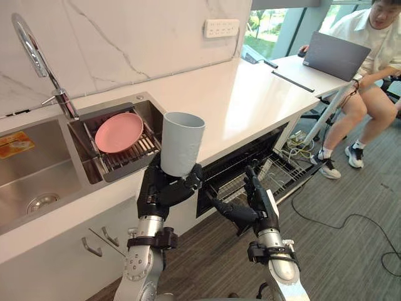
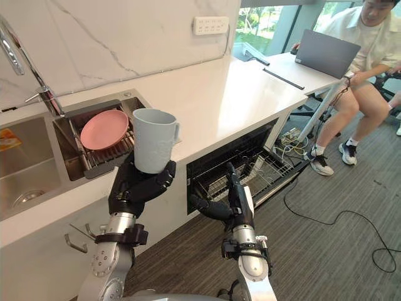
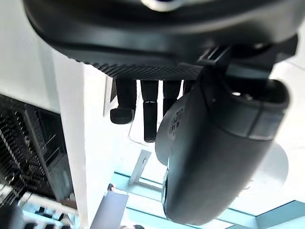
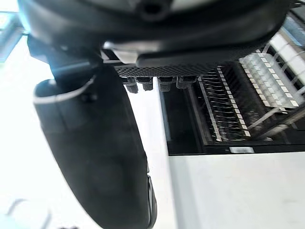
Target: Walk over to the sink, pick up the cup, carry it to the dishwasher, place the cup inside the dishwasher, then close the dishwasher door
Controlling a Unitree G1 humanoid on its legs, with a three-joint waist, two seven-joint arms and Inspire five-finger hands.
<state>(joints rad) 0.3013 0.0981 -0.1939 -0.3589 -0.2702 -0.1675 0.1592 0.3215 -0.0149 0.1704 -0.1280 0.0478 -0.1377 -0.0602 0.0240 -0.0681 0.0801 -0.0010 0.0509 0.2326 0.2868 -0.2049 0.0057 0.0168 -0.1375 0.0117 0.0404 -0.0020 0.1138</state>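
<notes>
The white tabletop (image 1: 250, 94) has a sink (image 1: 153, 116) holding a pink plate (image 1: 119, 132); the left hand (image 1: 164, 188) grips the cup (image 1: 182, 143), and the right hand (image 1: 260, 204) is relaxed.

The worktop (image 1: 244, 94) and dishwasher (image 1: 276, 174) are overlooked by both eye views; the dishwasher is seen closer from the right wrist.

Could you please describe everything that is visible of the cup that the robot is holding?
The cup is a tall, pale grey-blue tumbler, matte like plastic, narrowing toward its base. It is upright, its mouth open on top. The left hand grips its lower part with curled fingers, holding it by the counter's front edge, between the sink and the open dishwasher.
</notes>
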